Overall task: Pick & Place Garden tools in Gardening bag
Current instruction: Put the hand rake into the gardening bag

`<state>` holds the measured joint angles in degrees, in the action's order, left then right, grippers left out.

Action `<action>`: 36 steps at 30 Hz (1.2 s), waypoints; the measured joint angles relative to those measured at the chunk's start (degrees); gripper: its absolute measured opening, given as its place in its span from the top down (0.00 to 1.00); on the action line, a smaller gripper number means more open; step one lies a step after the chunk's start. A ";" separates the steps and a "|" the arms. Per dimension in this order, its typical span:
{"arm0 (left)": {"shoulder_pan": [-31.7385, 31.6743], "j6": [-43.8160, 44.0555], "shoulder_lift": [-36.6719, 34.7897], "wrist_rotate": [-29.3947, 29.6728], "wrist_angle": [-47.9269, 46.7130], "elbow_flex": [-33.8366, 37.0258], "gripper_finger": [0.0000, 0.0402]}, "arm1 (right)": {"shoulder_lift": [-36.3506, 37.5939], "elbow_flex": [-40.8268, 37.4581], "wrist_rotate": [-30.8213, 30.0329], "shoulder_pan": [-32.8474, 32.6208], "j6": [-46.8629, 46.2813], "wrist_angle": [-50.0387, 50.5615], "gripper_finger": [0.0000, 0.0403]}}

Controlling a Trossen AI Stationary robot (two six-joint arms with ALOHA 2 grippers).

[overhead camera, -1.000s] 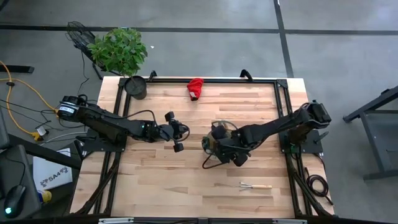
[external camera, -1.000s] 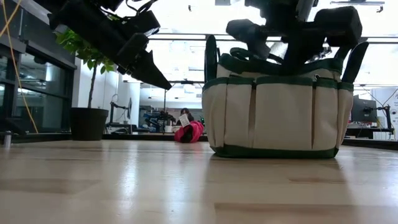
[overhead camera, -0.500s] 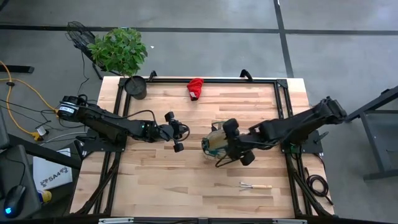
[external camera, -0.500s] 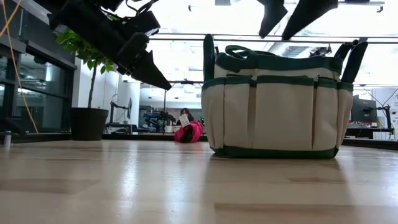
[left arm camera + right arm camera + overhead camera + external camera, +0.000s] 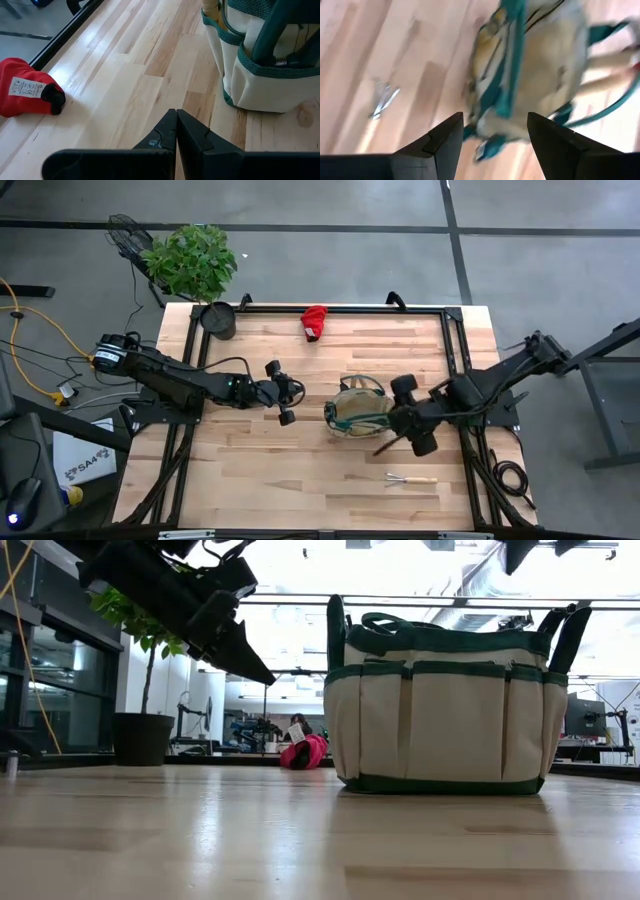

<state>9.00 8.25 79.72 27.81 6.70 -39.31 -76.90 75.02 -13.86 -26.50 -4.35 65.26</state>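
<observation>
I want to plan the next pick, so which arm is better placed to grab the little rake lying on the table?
Probably the right. Its open gripper is much nearer the mini rake, on its side of the bag. The left gripper waits shut beyond the bag.

The tan gardening bag [image 5: 445, 705] with green trim stands upright on the wooden bench [image 5: 300, 840]. The left end effector [image 5: 245, 655] hangs above the bench, well apart from the bag. Farther back lie a red glove [image 5: 303, 752] and a black pot [image 5: 141, 739].
</observation>
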 joint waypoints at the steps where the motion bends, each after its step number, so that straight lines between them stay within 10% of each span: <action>1: 0.01 0.09 0.00 0.00 0.00 0.00 0.99 | -0.01 0.00 0.61 -0.81 -2.01 1.10 0.47; 36: 0.02 -3.91 0.02 -10.80 -1.26 0.00 0.99 | -2.37 -21.59 8.45 -29.46 -60.05 -13.07 0.48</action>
<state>9.02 4.34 79.75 17.01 5.43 -39.31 -79.28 53.43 -5.41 -55.96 -64.40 52.19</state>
